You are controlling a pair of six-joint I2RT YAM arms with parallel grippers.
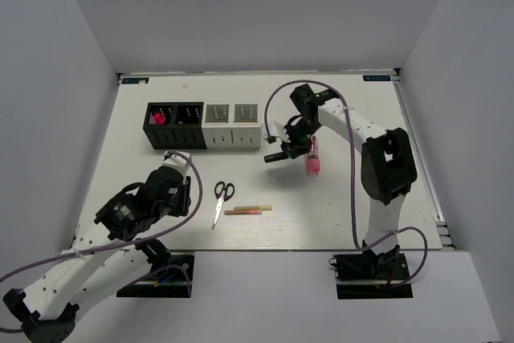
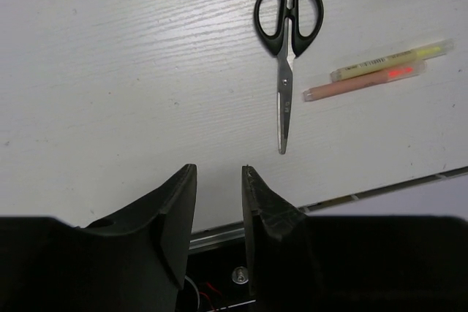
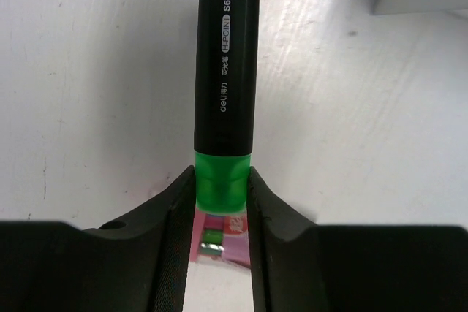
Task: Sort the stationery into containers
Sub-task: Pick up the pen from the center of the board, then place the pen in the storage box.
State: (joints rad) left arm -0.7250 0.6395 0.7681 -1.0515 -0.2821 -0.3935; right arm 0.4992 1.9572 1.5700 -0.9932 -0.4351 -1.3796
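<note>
right jaws pinch a highlighter (image 3: pixel 225 85) by its green cap, mid-frame just right of the cubes (image 1: pixel 233 136). left jaws spread, lower left; scissors (image 2: pixel 285 56) and sticks (image 2: pixel 380 71) lie on the bench (image 1: pixel 337 214) lower centre.

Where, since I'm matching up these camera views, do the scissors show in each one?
Top external: the scissors lie low in the picture, left of centre, handles uppermost.
Left wrist: upper centre, handles up, blades pointing down the picture.
Right wrist: not in view.
Shared landmark: the two yellow-orange sticks lying just right of the scissors in both views.
</note>
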